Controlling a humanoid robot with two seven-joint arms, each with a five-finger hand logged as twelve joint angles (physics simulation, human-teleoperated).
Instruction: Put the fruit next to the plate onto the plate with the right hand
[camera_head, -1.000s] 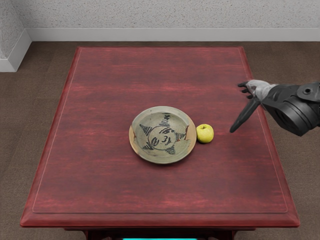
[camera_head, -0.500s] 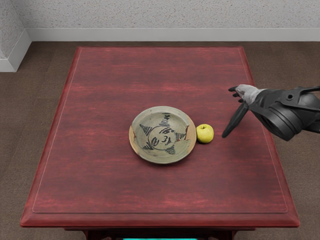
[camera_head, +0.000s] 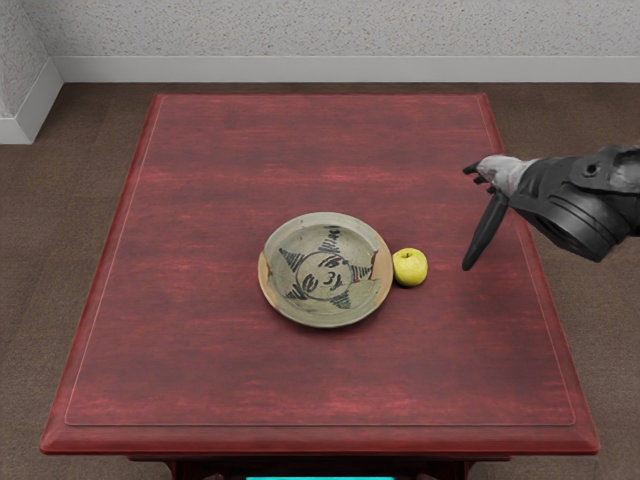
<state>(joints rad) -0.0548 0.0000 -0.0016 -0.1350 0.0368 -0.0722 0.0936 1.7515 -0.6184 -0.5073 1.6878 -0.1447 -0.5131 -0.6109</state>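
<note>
Fingers (camera_head: 483, 235) of the right hand (camera_head: 494, 196) hang spread and empty, apart from the apple (camera_head: 410, 267) beside the plate (camera_head: 325, 219).

Apple (camera_head: 410, 267) lies just beside the plate (camera_head: 275, 291); right hand (camera_head: 495, 205) (fingers (camera_head: 479, 240) outstretched) hovers nearby, apart

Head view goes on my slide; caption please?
Open right hand hovers right of the apple beside the plate on a red table.

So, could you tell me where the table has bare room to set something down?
Bare table lies behind the plate, left of it, and in front. It is tight right of the plate: the apple sits by the rim, and the right hand hangs open just beyond it.
</note>
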